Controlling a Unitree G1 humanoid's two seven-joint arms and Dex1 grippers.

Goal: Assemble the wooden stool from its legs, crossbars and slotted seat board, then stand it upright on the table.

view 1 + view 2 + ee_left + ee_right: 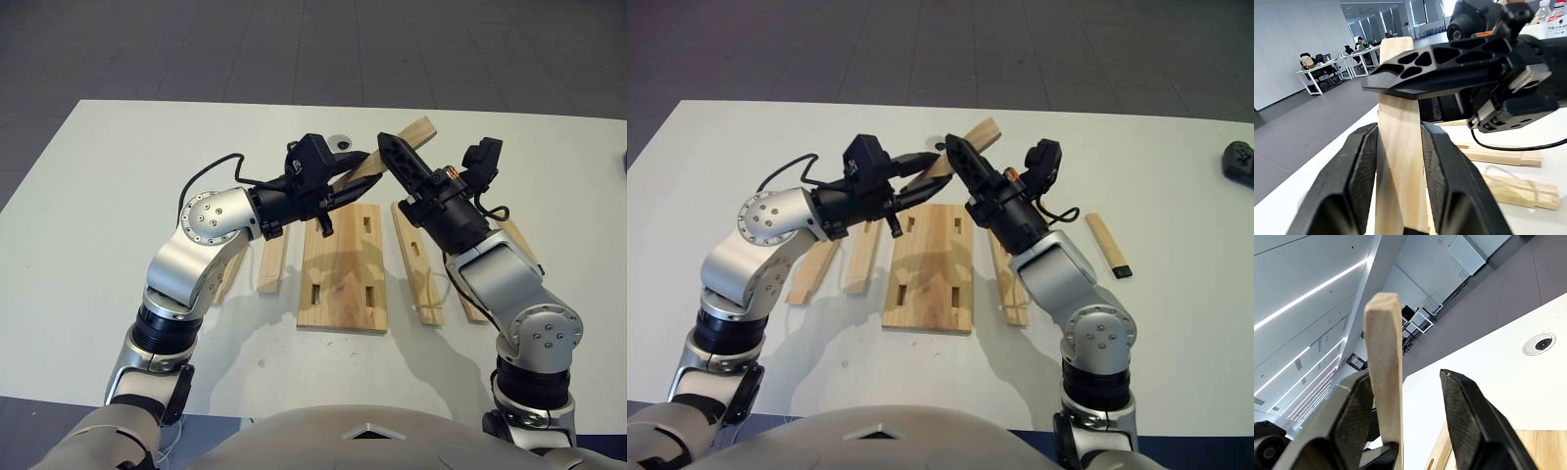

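Both grippers meet above the seat board's [343, 284] far edge, upper centre of frame. The left gripper [345, 172] clamps a wooden piece [417, 131] slanting toward upper right. The right gripper [392, 152], jaws wide, straddles its free end.

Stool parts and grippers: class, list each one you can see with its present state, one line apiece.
wooden piece: lifted off the table, tilted.
left gripper: shut on the wooden piece.
right gripper: open, straddling the same piece.
seat board: flat on the table, slots empty.
pieces left of the board: lying flat, unassembled.
pieces right of the board: lying flat, unassembled.
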